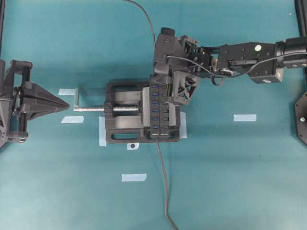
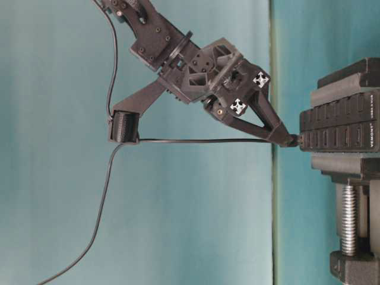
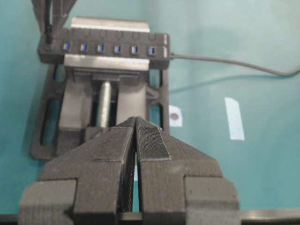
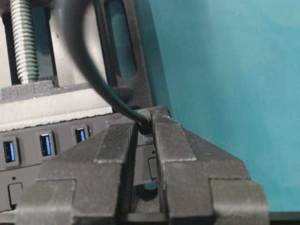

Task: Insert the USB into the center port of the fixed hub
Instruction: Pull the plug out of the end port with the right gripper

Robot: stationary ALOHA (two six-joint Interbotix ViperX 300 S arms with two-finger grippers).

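The fixed hub [image 1: 161, 112] is a narrow black bar clamped in a vise, with a row of several blue ports. The center port [image 3: 100, 47] stands uncovered. My right gripper [image 4: 146, 123] is shut on the USB [image 2: 291, 141], a small black plug. It holds the plug against the hub's face at the far end slot of the row, away from the center. How deep the plug sits is hidden by the fingers. The thin USB cable [image 2: 202, 141] trails back from the plug. My left gripper [image 3: 136, 121] is shut and empty, left of the vise handle.
A black vise [image 1: 120, 134] with a silver screw [image 1: 91, 109] holds the hub on the teal table. The hub's own cable [image 1: 163, 182] runs to the near edge. Pale tape strips [image 1: 244, 117] lie around the vise.
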